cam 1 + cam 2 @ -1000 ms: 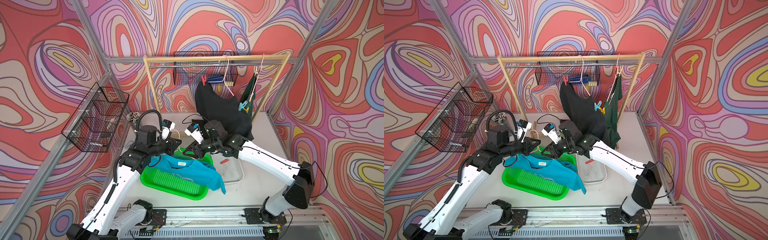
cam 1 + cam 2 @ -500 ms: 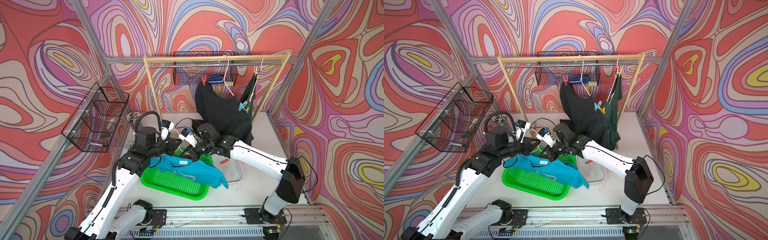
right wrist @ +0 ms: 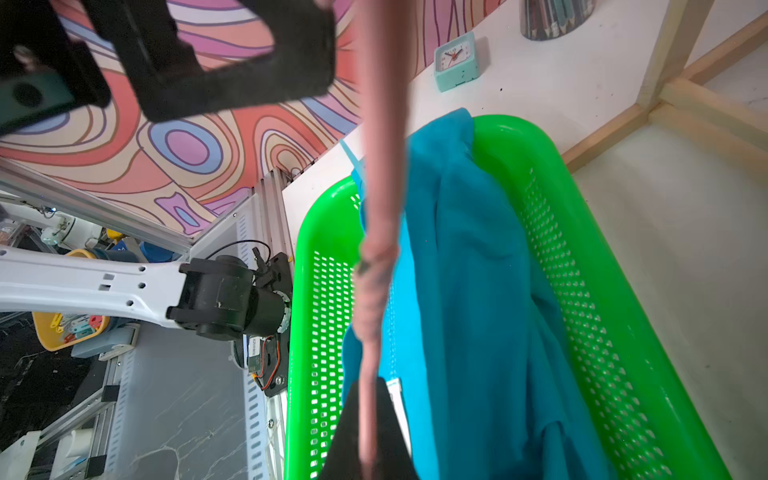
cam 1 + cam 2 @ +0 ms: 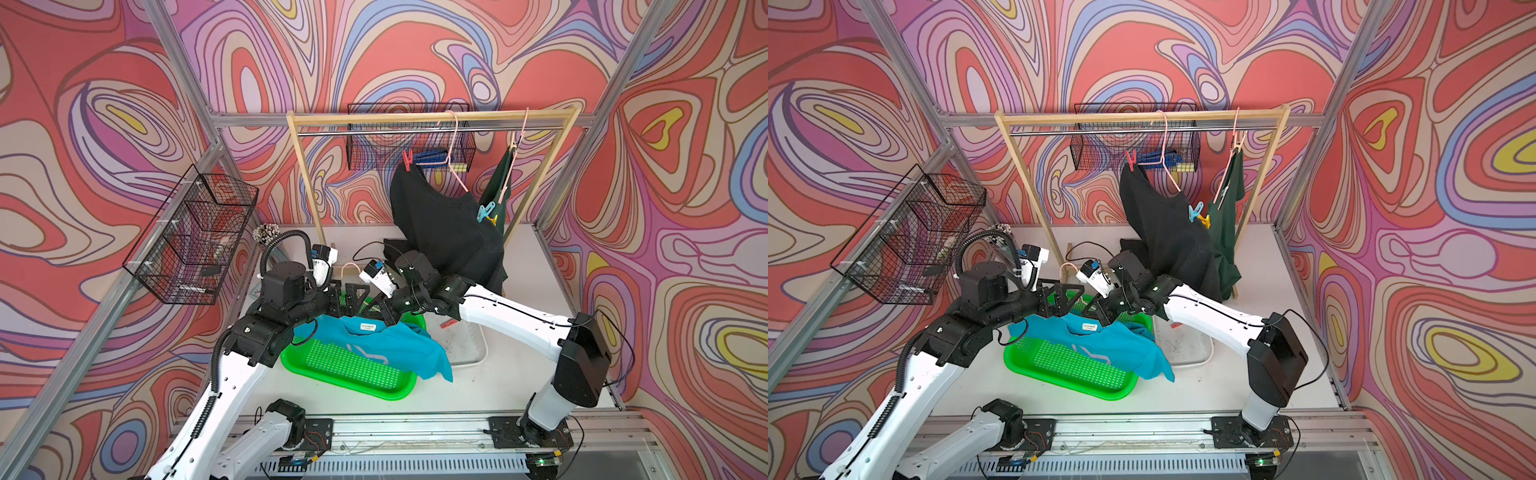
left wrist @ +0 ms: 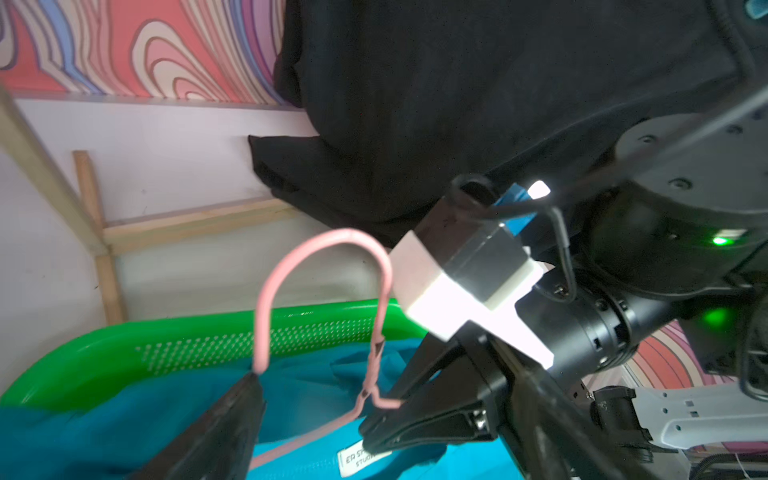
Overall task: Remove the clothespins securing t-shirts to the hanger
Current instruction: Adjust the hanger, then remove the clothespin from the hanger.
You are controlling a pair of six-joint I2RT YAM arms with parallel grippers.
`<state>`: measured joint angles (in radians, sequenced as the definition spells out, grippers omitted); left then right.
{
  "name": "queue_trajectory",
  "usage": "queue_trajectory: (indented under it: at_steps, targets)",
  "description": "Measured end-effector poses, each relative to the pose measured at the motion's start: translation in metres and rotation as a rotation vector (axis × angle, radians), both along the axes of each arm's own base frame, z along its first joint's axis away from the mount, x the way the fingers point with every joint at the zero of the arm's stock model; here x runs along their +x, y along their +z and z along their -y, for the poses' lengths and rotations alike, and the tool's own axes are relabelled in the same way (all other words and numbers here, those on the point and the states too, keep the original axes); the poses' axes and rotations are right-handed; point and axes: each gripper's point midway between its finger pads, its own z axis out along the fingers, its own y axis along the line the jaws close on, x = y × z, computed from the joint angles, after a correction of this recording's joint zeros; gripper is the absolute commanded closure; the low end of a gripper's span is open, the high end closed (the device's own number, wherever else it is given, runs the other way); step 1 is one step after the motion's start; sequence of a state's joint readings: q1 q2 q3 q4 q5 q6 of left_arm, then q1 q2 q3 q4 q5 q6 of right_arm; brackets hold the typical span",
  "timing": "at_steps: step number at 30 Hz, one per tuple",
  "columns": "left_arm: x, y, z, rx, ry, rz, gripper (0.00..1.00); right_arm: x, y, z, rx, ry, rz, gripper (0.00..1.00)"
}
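Right gripper (image 5: 379, 419) is clamped tight on the pink wire hanger (image 5: 266, 299), jaws closed at the twisted neck just below the hook. Left gripper (image 4: 344, 297) faces it with jaws spread wide, holding nothing. The hook's free end sits right by one left finger (image 5: 224, 419), and I cannot tell whether they touch.

Under both grippers the turquoise t-shirt (image 4: 390, 345) lies crumpled, soft knit with its white neck label showing. It covers only part of the green plastic basket (image 4: 353, 368), a shallow tray with a perforated floor and rounded rim near the middle of the bench (image 4: 519, 374). One sleeve spills over the rim toward the bench's near edge.

The clothespins are well apart from the jaws — up on the wooden rack (image 4: 415, 118) along the bench's far edge. The red clothespin (image 4: 408, 160) pinches the raised shoulder of the black t-shirt (image 4: 440, 224). The light blue clothespin (image 4: 485, 210) and yellow clothespin (image 4: 493, 220) sit together at its lower shoulder, just beside the dark green t-shirt (image 4: 1227, 216). All three are small plastic spring pegs.

The black shirt hangs lopsided, its hem draping down to the bench. A small red piece lies in the clear tray (image 4: 478, 353) just beside the basket — too small to name.
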<state>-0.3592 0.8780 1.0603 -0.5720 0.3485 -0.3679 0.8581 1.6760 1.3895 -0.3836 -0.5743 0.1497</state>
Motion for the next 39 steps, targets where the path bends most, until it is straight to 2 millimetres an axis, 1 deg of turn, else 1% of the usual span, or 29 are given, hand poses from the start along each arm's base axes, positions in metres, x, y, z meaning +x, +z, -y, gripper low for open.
queue_trajectory:
  at_steps: [3,9,12,15,18,21,26,29,35,39]
  targets:
    - [-0.003,-0.008,-0.017,0.009,0.104,-0.055,0.00,-0.002,0.002,0.003,0.003,0.001,0.021,1.00]
    - [-0.014,-0.024,-0.051,0.002,0.336,-0.185,0.00,-0.003,0.013,0.009,0.028,-0.004,0.086,1.00]
    - [-0.020,-0.025,-0.067,-0.021,0.454,-0.242,0.00,-0.003,0.016,0.014,0.035,-0.010,0.114,1.00]
    - [-0.025,-0.022,-0.078,-0.059,0.545,-0.285,0.00,-0.004,0.015,0.017,0.038,-0.016,0.130,1.00]
    - [-0.027,-0.021,-0.083,-0.090,0.611,-0.337,0.00,-0.004,0.015,0.019,0.039,-0.022,0.142,1.00]
    - [-0.026,-0.021,-0.082,-0.114,0.646,-0.391,0.00,-0.003,0.015,0.020,0.040,-0.031,0.160,1.00]
    - [-0.022,-0.033,-0.073,-0.153,0.671,-0.490,0.00,-0.005,0.016,0.023,0.045,-0.041,0.193,1.00]
    - [-0.021,-0.036,-0.070,-0.191,0.684,-0.529,0.00,-0.007,0.014,0.023,0.050,-0.043,0.208,1.00]
    - [-0.022,-0.047,-0.072,-0.283,0.742,-0.601,0.00,-0.011,0.008,0.023,0.042,-0.046,0.237,1.00]
    - [-0.022,-0.051,-0.074,-0.341,0.776,-0.631,0.00,-0.015,0.010,0.024,0.045,-0.052,0.277,1.00]
